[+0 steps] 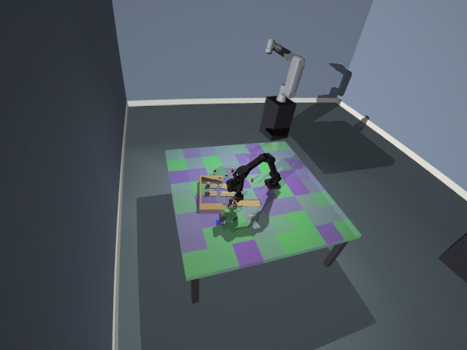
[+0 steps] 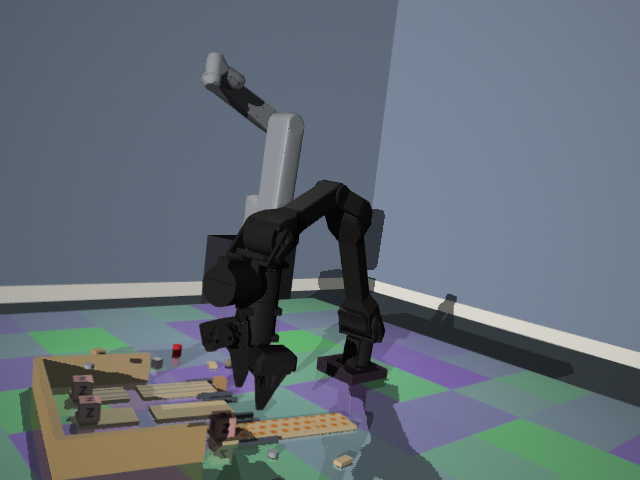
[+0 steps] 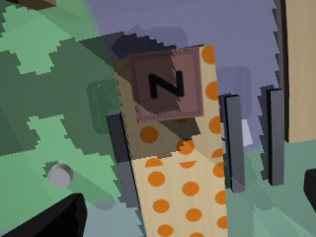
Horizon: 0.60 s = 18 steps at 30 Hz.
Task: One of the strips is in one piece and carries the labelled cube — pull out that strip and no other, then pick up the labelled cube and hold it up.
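Gripper (image 2: 255, 384) is hanging wide open, empty, above the orange-dotted strip (image 2: 299, 426); labelled cube (image 2: 223, 424) is sitting in the wrist frame's upper middle.

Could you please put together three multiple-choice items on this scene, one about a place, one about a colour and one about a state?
1. Where does the labelled cube sit?
A. On the end of the dotted strip nearest the wooden tray
B. On the floor by the grey arm
C. On top of the tray's wall

2. What colour are the dots on that strip?
A. Blue
B. Orange
C. White

3. What state is the claw in?
A. Shut on the cube
B. Shut on the strip
C. Open, holding nothing

Answers:
1. A: the wrist view shows the cube on the strip's end, and the exterior view puts that end beside the wooden tray.
2. B: the wrist view shows orange dots on tan.
3. C: the fingers stand apart above the strip with nothing between them.
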Motion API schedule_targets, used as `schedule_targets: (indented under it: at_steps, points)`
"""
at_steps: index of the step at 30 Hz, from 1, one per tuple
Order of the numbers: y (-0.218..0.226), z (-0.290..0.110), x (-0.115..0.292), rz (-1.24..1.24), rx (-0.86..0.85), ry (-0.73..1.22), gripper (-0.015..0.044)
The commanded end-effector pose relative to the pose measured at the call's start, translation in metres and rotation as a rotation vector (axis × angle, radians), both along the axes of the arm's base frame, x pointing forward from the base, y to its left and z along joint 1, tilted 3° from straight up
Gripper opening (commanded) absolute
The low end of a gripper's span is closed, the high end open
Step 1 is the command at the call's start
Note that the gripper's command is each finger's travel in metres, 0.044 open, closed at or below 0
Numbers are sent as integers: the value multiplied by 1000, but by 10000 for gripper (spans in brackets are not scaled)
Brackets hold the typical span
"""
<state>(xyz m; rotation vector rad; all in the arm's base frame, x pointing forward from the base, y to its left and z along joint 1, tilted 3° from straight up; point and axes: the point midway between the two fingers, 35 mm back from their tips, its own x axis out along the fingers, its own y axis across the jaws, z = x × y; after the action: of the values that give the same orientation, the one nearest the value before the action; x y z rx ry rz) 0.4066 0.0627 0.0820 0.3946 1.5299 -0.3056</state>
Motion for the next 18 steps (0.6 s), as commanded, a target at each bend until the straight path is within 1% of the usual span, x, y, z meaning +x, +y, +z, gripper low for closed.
schedule_targets:
  at_steps: [1,10,17,18]
  points:
    - [-5,4,15,4,4,-6,440]
    - [-12,10,38,4,3,-7,440]
    - [-11,2,39,4,3,-7,256]
    - [-11,0,39,4,3,-7,250]
